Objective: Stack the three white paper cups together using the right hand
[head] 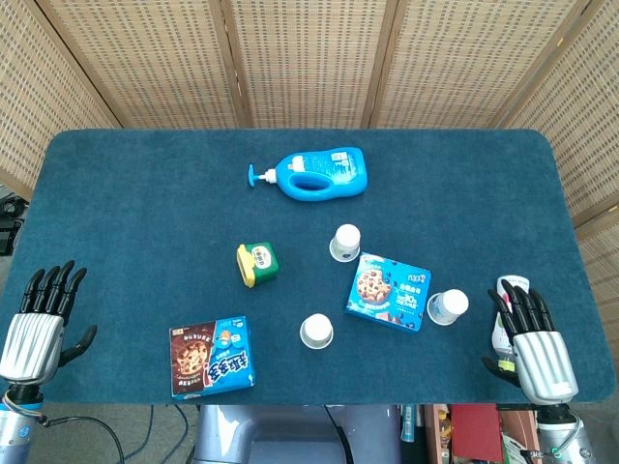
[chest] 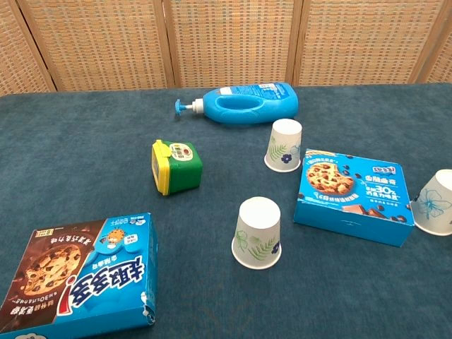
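Three white paper cups stand upside down on the blue table. One cup (head: pixel 345 242) (chest: pixel 284 145) sits just beyond the blue cookie box. Another cup (head: pixel 316 331) (chest: pixel 257 232) stands near the front, left of that box. The third cup (head: pixel 448 306) (chest: pixel 433 202) is at the box's right end. My right hand (head: pixel 527 333) rests open at the table's right front edge, a short way right of the third cup, holding nothing. My left hand (head: pixel 41 319) lies open at the left front edge, far from all cups. Neither hand shows in the chest view.
A blue cookie box (head: pixel 388 292) (chest: pixel 351 195) lies between the cups. A second cookie box (head: pixel 211 356) (chest: pixel 78 272) is at front left. A green and yellow container (head: pixel 256 263) (chest: pixel 176 166) sits mid-table. A blue pump bottle (head: pixel 316 173) (chest: pixel 244 103) lies at the back.
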### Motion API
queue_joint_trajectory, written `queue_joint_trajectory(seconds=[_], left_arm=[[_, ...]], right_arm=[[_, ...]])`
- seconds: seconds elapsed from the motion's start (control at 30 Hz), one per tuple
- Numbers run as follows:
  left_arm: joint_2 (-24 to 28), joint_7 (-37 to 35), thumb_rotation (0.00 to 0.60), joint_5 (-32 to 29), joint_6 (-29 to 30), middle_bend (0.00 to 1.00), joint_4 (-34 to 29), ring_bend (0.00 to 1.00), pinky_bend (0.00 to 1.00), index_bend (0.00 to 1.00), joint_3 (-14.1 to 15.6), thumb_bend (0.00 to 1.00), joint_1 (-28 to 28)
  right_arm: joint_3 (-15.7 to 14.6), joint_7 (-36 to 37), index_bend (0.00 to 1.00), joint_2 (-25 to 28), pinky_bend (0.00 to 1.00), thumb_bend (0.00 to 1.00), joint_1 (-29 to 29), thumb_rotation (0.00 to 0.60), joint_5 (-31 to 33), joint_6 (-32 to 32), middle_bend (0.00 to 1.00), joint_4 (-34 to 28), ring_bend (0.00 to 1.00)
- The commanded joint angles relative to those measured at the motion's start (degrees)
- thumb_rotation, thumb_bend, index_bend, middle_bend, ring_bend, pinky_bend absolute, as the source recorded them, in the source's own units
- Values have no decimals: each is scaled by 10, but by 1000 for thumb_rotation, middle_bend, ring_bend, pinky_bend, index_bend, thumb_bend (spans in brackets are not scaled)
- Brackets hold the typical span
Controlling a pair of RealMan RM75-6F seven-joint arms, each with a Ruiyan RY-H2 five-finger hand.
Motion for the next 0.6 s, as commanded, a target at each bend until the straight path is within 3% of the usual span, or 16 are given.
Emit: queue_joint_trajectory(seconds=[0.03,0.6], left_arm=[[0,-1,600,0,1,0,0,0,0,0,0,316,0],[3,-5,600,0,2,0,-4,0,0,0,-2,316,1]], right_arm=[[0,-1,0,0,0,96,0,600,0,0,0,0,0],[1,2,0,-1,0,99,2,600,-1,-1,0,-1,0]])
